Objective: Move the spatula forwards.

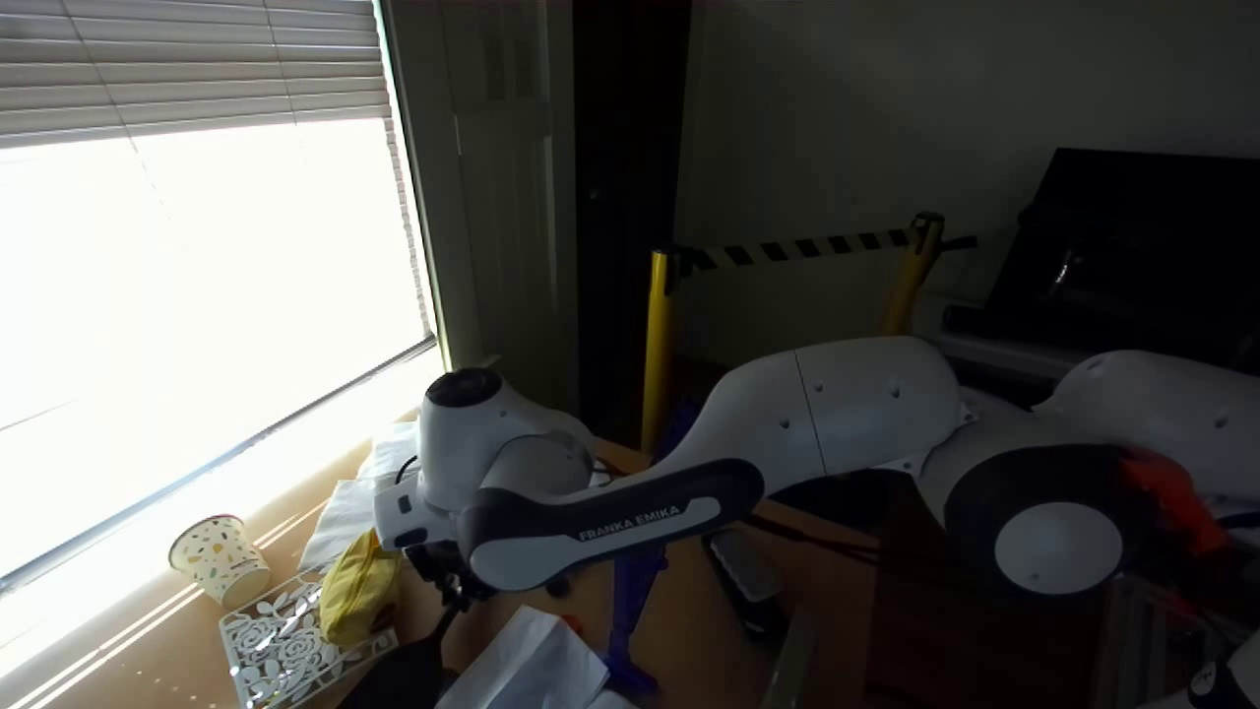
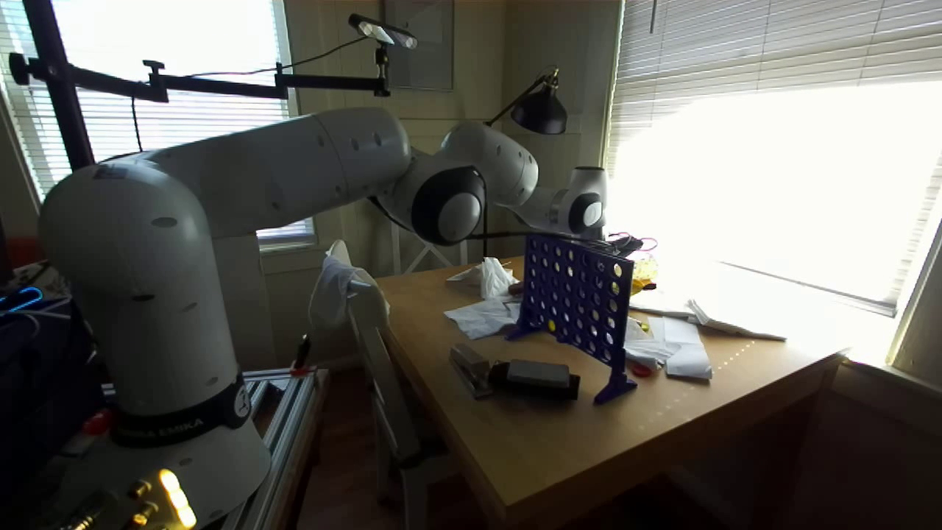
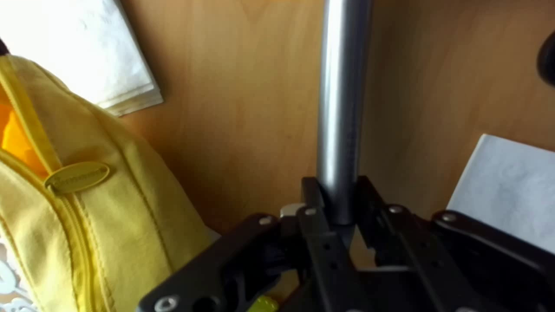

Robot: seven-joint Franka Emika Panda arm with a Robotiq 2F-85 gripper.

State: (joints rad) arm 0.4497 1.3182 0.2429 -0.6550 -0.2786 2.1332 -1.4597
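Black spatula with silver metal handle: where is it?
In the wrist view, the spatula's handle is right of centre, gripped by the end effector, right of the yellow fabric pouch.

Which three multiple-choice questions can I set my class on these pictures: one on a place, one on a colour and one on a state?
1. Where does the Connect Four frame stand?
A. On a chair
B. On the windowsill
C. On the table

2. What colour is the zip pouch?
A. Yellow
B. Green
C. Red

3. What is the state of the gripper?
A. Wide open
B. Shut on the spatula
C. Shut on the zip pouch

Right letters:
1 C, as its feet rest on the table in an exterior view.
2 A, as its cloth shows yellow in the wrist view.
3 B, as the jaws meet the spatula's silver handle from both sides in the wrist view.
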